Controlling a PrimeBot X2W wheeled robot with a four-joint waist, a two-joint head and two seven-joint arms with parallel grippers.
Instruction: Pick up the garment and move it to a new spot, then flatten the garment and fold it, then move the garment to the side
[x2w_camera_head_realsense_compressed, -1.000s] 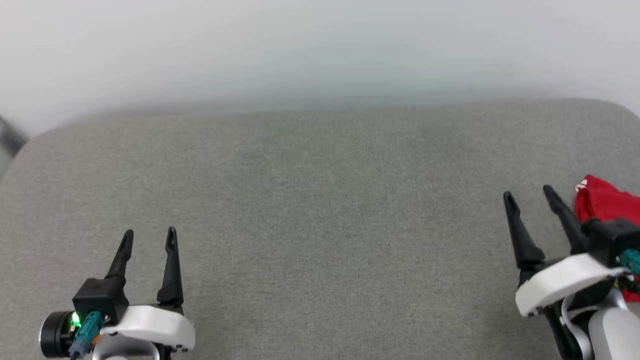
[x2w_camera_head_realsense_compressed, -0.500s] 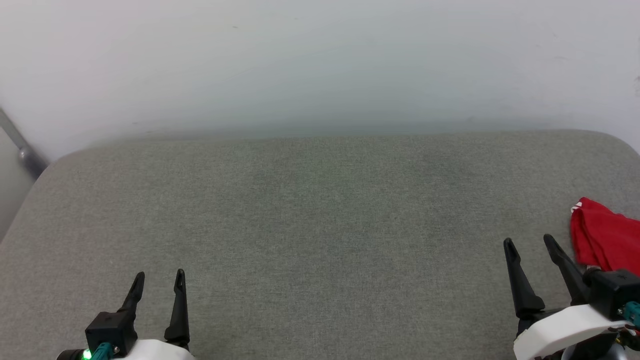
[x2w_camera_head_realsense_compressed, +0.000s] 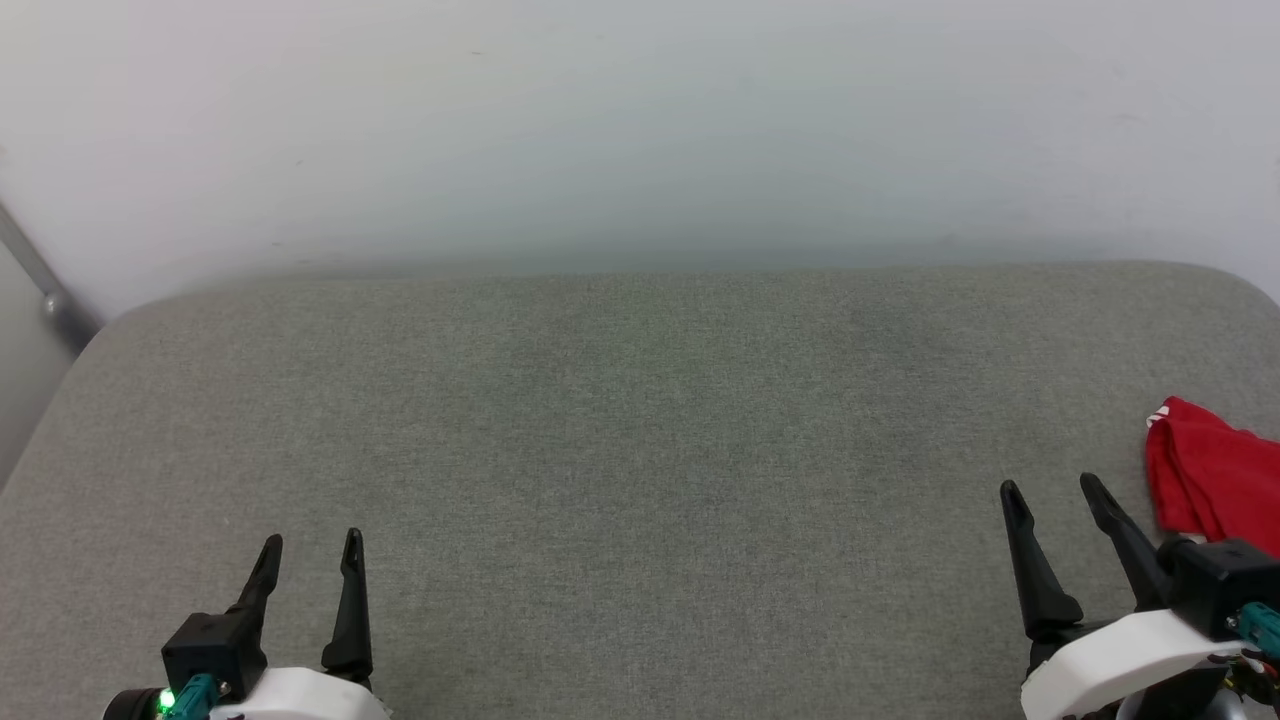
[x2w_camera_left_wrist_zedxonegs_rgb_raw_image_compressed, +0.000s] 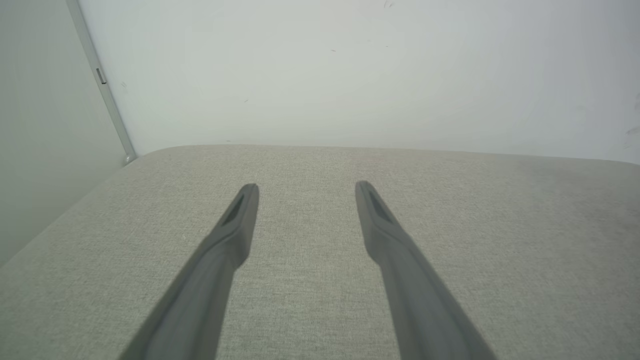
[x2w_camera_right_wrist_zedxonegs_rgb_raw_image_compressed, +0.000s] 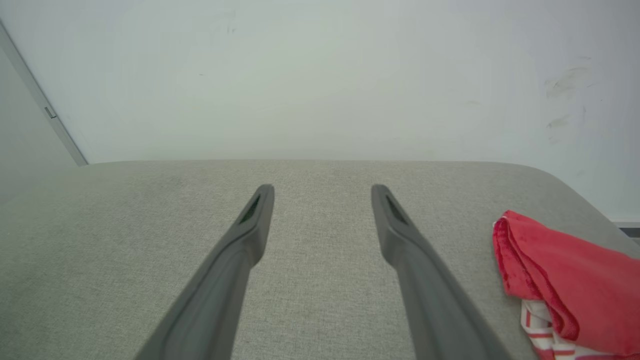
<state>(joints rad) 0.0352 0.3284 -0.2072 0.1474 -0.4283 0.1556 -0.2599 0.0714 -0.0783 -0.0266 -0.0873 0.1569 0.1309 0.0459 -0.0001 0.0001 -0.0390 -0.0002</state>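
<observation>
The red garment (x2w_camera_head_realsense_compressed: 1210, 480) lies folded at the right edge of the grey padded surface (x2w_camera_head_realsense_compressed: 640, 420), partly cut off by the head view's border. In the right wrist view the garment (x2w_camera_right_wrist_zedxonegs_rgb_raw_image_compressed: 565, 280) shows white striped trim at its lower edge. My right gripper (x2w_camera_head_realsense_compressed: 1050, 492) is open just left of the garment, apart from it, nothing between its fingers. My right gripper (x2w_camera_right_wrist_zedxonegs_rgb_raw_image_compressed: 322, 192) points over bare grey fabric. My left gripper (x2w_camera_head_realsense_compressed: 310, 545) is open at the lower left, and in its own wrist view the left gripper (x2w_camera_left_wrist_zedxonegs_rgb_raw_image_compressed: 306, 189) is also empty.
A pale wall (x2w_camera_head_realsense_compressed: 640, 130) rises behind the surface's far edge. A grey metal bar (x2w_camera_head_realsense_compressed: 45, 295) slants down at the far left corner. The surface's corners are rounded.
The head view tilted up early on, so everything sits lower in it now. In the last half second both grippers and the garment barely shifted. Both grippers stayed open.
</observation>
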